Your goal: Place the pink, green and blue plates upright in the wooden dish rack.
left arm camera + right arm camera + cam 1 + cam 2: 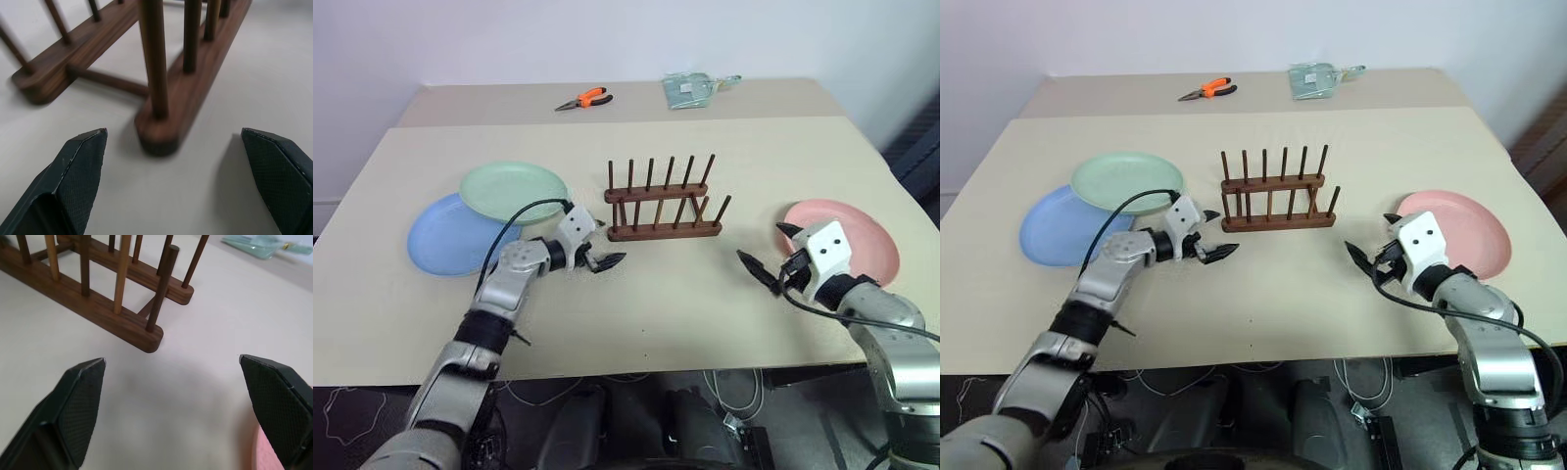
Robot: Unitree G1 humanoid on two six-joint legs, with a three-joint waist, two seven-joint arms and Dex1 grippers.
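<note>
1. Three plates lie flat on the table [636,313], none yet standing in the wooden dish rack [664,202], whose pegs are all bare; by the look of it, the whole job is still to do.

2. On the robot's left, the green plate [512,189] overlaps the far rim of the blue plate [450,237]; on its right, well apart from them, the pink plate [847,235] lies alone. The rack stands between the two groups, near the middle of the table.

3. Both grippers are empty, jaws spread wide. The left gripper [599,245] hangs low just beside the rack's left end, close to the green plate's edge; the right gripper [766,252] hovers by the near edge of the pink plate, pointing towards the rack.

4. Orange-handled pliers [584,99] and a pale green dustpan [690,89] sit at the far side of the table, well clear of the work.

5. Nothing blocks the rack. The likely snags: the green plate sits on the blue one and probably has to go first, and flat, shallow rims give the fingers little to catch.
</note>
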